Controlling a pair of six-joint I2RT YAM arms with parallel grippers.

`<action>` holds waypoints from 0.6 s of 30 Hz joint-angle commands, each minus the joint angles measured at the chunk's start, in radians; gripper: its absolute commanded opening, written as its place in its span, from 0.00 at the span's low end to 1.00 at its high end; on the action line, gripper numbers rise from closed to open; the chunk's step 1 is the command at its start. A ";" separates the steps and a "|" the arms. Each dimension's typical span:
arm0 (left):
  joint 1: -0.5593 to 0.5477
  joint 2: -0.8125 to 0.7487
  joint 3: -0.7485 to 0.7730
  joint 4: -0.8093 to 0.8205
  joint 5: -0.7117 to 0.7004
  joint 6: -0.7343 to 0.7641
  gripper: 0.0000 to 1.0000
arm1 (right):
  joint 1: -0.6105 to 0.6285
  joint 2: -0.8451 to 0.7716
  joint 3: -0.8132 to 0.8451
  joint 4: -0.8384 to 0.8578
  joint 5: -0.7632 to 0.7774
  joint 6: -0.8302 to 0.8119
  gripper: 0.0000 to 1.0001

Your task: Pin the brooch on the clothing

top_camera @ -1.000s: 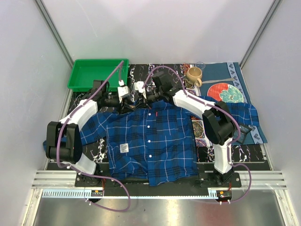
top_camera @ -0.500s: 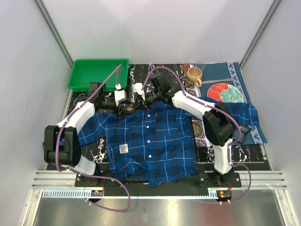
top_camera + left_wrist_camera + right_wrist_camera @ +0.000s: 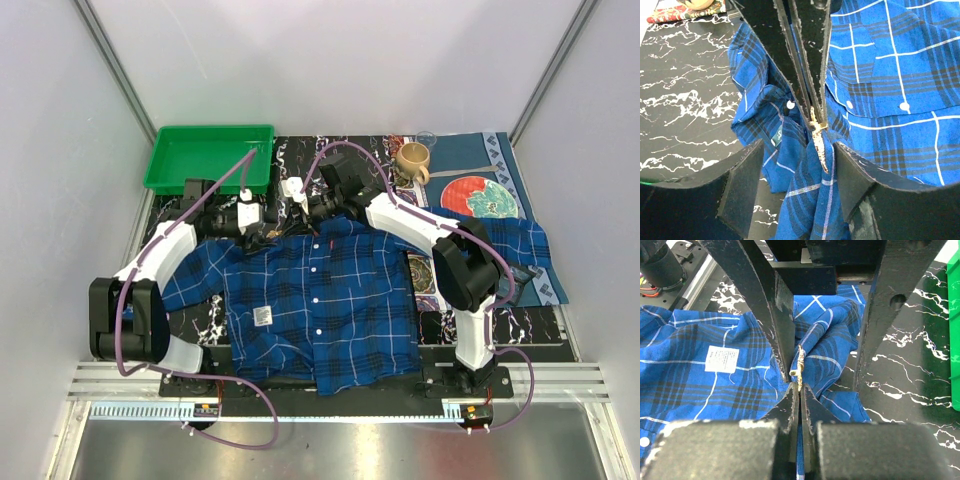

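One brooch (image 3: 800, 368); one shirt (image 3: 330, 310)

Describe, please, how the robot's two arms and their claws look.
The left arm and right arm have white shells, black joints and looping purple cables. The left claw and right claw have flat black fingers, scuffed whitish at the edges.

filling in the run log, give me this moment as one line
phase: pinning | right gripper: shut on brooch at shirt collar | left gripper: open, either side of brooch, not touching
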 commanded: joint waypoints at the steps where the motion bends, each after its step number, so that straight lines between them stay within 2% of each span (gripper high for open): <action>1: 0.015 -0.036 -0.011 -0.025 0.061 0.138 0.62 | 0.010 -0.079 0.025 0.011 -0.060 -0.015 0.00; 9: 0.035 -0.052 0.003 -0.043 0.067 0.132 0.66 | 0.005 -0.079 0.010 0.012 -0.032 -0.036 0.00; 14: 0.062 -0.059 0.035 -0.043 0.067 0.123 0.64 | 0.005 -0.081 -0.007 0.037 0.023 -0.058 0.00; 18: 0.085 -0.085 0.044 -0.096 0.076 0.204 0.62 | 0.005 -0.074 -0.007 0.049 0.055 -0.064 0.00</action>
